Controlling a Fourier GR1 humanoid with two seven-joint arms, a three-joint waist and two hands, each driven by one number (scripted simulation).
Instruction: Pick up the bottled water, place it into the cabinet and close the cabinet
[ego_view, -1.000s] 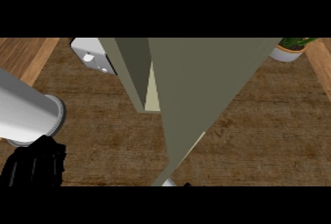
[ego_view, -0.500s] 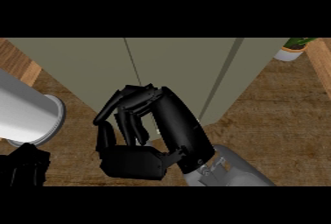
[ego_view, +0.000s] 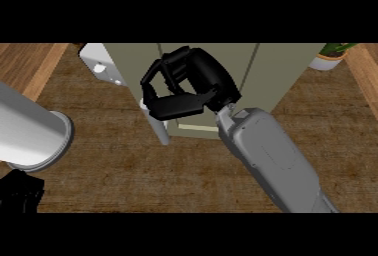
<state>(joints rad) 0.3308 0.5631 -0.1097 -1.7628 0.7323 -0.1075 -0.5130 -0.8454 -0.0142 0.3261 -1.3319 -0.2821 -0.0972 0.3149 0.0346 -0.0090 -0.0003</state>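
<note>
At the lower left edge the left hand (ego_view: 18, 192) is barely shown, its fingers impossible to judge, while farther off the right hand (ego_view: 188, 85), fingers curled and empty, is at the cabinet (ego_view: 284, 75) door; the bottled water is not seen

Wooden counter (ego_view: 148, 170) with brown grain, small white box-like thing (ego_view: 103, 65) toward the counter's far left, potted green plant (ego_view: 330, 56) in a white pot at the counter's far right corner
</note>
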